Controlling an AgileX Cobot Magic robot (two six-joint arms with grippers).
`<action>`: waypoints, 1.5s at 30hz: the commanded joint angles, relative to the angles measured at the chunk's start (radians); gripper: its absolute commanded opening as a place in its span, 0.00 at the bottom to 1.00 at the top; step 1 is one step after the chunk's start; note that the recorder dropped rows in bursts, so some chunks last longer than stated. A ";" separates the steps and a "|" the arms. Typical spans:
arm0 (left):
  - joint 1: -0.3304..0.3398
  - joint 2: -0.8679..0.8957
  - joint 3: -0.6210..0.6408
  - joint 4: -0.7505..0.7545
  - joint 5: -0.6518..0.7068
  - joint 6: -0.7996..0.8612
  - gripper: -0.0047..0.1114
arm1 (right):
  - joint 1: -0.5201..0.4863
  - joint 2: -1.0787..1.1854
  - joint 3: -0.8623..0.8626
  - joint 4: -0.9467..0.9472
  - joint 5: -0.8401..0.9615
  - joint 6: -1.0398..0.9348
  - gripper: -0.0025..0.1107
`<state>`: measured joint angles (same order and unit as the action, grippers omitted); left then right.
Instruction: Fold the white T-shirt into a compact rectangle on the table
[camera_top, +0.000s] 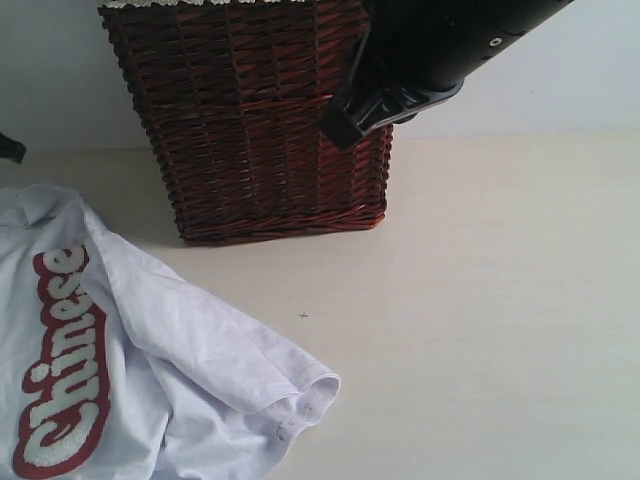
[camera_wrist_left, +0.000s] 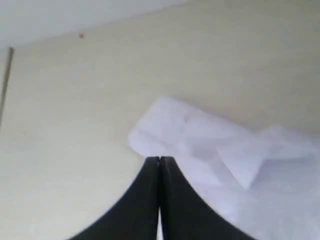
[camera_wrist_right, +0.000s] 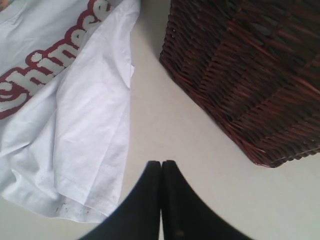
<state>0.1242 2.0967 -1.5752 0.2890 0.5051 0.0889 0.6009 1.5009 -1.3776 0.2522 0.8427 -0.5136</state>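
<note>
We find the white T-shirt (camera_top: 180, 380) lying unfolded and rumpled at the left of the counter (camera_top: 480, 330). Its red-outlined lettering (camera_top: 65, 360) faces up and one sleeve (camera_top: 300, 395) trails toward the middle. A dark wicker basket (camera_top: 260, 130) stands behind it, near the cloth but apart from it. No fold is made yet. We judge the task to be at its opening step: taking hold of the garment.

The left fingers (camera_wrist_left: 154, 172) are pressed together, their tips at the edge of a bunched part of the shirt. We see no cloth between them and cannot tell whether any is pinched. The right fingers (camera_wrist_right: 154, 172) are likewise together, holding nothing, above bare counter between the sleeve and the basket. In the exterior view the right arm (camera_top: 430, 60) hangs high in front of the basket.

In our judgement the shirt must be spread flat before any fold. That calls for a sure hold on each side of the garment. The right fingers would have to part and descend on the sleeve or the hem beside it, keeping wide of the basket. The left hold should be confirmed by a slight lift, since a thin pinch on loose cotton may slip.
</note>
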 joint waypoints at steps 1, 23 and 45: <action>0.054 -0.025 0.156 -0.359 0.032 0.281 0.04 | -0.002 0.002 0.005 -0.004 -0.006 -0.008 0.02; 0.070 0.153 0.118 -0.514 -0.300 0.359 0.04 | -0.002 0.032 0.026 0.000 -0.039 -0.008 0.02; 0.024 0.207 0.039 -0.507 -0.458 0.430 0.04 | -0.002 0.067 0.026 0.000 -0.030 -0.015 0.02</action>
<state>0.1367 2.2739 -1.4922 -0.2186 0.0620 0.5141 0.6009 1.5673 -1.3537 0.2522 0.8188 -0.5212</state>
